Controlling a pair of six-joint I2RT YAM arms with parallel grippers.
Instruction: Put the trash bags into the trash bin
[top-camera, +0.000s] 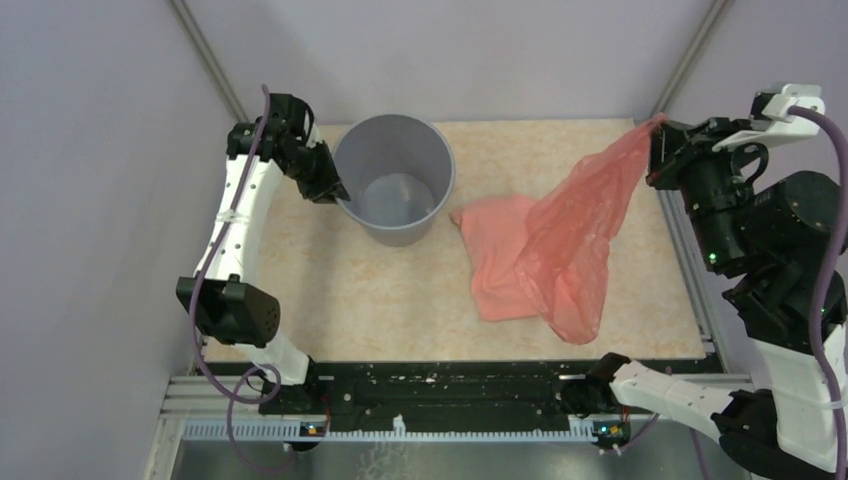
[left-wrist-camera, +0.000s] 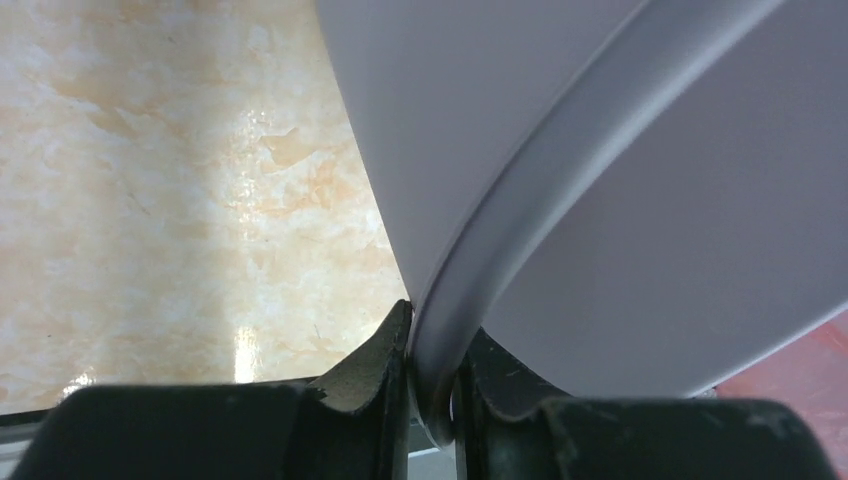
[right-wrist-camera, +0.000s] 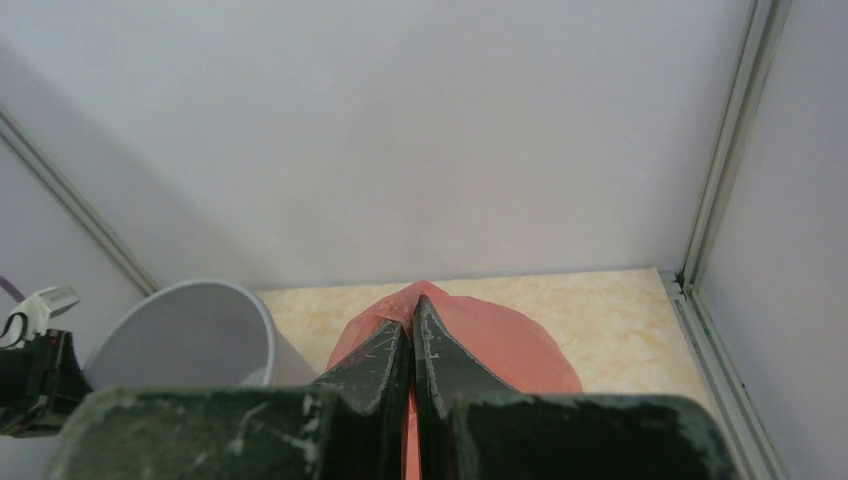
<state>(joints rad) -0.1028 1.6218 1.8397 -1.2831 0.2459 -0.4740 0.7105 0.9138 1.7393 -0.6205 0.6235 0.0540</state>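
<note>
The grey trash bin (top-camera: 394, 178) stands upright at the back centre-left of the table. My left gripper (top-camera: 331, 190) is shut on the bin's left rim (left-wrist-camera: 470, 300), one finger inside and one outside. My right gripper (top-camera: 655, 152) is shut on a corner of a translucent orange-red trash bag (top-camera: 580, 235) and holds it raised at the back right; the bag hangs down with its lower end on the table. It shows behind my closed fingers in the right wrist view (right-wrist-camera: 500, 340). A second pink bag (top-camera: 495, 255) lies flat on the table under it. The bin also shows in the right wrist view (right-wrist-camera: 190, 335).
The beige marbled table (top-camera: 350, 290) is enclosed by grey walls with metal corner posts (top-camera: 205, 55). A metal rail (top-camera: 690, 270) runs along the table's right edge. A black strip (top-camera: 450, 385) with the arm bases lies at the near edge.
</note>
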